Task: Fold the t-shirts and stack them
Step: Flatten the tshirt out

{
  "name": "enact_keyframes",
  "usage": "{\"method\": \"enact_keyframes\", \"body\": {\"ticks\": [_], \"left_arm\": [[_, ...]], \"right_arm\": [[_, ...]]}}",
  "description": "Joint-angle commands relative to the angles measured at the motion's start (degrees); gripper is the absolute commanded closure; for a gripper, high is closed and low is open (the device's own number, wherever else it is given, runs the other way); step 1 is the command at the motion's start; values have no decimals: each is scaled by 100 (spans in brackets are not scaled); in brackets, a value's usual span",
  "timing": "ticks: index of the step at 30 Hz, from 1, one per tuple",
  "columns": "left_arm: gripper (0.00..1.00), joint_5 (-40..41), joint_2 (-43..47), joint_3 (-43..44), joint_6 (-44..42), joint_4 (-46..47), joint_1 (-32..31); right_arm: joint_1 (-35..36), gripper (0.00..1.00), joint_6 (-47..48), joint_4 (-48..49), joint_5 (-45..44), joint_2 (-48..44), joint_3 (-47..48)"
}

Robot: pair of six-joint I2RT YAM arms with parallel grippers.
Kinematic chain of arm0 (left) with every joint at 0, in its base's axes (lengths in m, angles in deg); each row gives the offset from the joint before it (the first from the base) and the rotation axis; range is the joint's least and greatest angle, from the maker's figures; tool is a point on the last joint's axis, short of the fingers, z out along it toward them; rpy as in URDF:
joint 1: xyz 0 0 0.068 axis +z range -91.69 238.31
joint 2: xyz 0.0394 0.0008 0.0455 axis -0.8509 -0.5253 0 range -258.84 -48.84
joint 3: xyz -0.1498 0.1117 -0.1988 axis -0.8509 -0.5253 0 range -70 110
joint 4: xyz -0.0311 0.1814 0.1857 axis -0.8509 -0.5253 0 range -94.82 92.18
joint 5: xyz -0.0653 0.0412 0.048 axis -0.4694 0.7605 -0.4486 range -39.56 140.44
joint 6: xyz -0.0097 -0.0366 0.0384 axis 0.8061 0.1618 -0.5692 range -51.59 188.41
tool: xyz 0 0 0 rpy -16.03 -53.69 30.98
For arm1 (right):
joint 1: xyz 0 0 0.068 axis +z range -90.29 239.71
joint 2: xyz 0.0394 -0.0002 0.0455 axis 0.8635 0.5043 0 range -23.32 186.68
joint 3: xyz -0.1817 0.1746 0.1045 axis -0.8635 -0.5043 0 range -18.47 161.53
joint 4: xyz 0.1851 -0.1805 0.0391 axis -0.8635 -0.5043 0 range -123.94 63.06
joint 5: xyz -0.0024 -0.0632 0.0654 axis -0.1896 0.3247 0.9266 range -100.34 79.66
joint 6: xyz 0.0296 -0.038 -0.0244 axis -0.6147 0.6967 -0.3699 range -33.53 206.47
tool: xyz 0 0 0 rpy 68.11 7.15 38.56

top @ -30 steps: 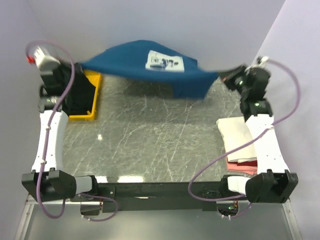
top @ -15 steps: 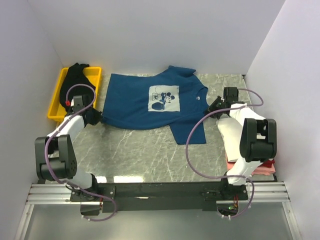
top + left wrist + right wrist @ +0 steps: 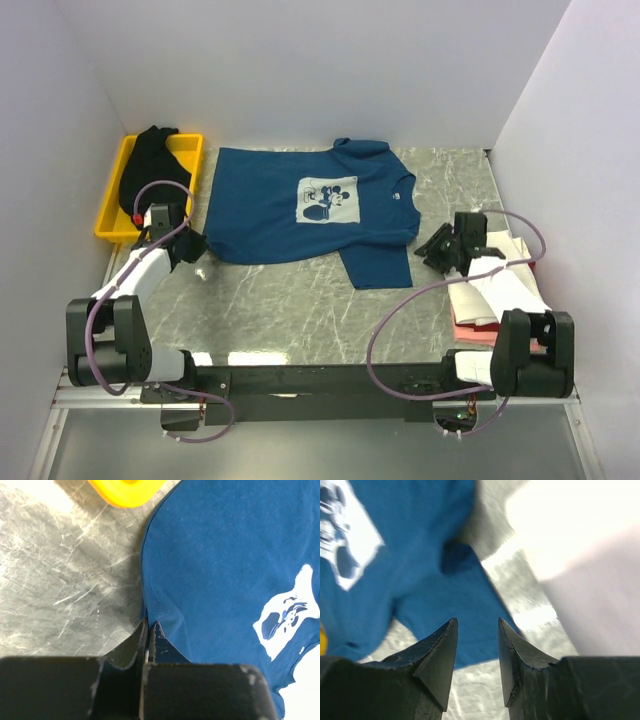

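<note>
- Now, L gripper (image 3: pixel 148 630): fingers pressed together, pinching the hem corner of blue tee (image 3: pixel 300 215), near-left side.
- R gripper (image 3: pixel 477 630): fingers spread, nothing btwn them, low over table (image 3: pixel 280 310), just beside the tee's near sleeve, not touching.
- Blue tee: flat at table's far-middle, print (image 3: pixel 328 197) up, collar twd right.
- Black tee (image 3: pixel 148 165): bunched in yellow tray (image 3: pixel 112 215), far left.
- Folded stack (image 3: pixel 490 285): white on top, pink under, near right, partly under R arm.

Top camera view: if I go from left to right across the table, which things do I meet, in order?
yellow tray holding a black t-shirt → blue t-shirt → pile of folded shirts
</note>
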Motion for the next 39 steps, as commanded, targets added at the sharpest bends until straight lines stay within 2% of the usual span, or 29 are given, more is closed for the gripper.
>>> {"method": "enact_keyframes", "body": {"ticks": [1,12,17,18,19,22,31,39], "left_arm": [[100,212,300,-44,4,90,-28],[100,335,555,-395,-66,-6,-28],[100,449,766,-606,-66,-33,-28],[100,466,853,-633,-58,-59,-28],[100,528,889,-659,-58,-59,-28],[99,616,1144,-791,-58,-68,-28],[89,967,1988,-1292,-14,-191,-28],[88,1231,2295,-1406,101,-480,-19]], "right_arm": [[144,55,30,124,-248,-208,-506],[663,57,-216,599,-380,336,-876],[690,62,-277,581,-415,232,-973],[698,65,-286,581,-407,188,-990],[698,79,-303,590,-372,144,-1008],[690,100,-295,459,-213,-67,-990],[698,100,-233,-683,32,-2034,-1219],[690,100,-260,-2335,209,-4030,-1079]]}}
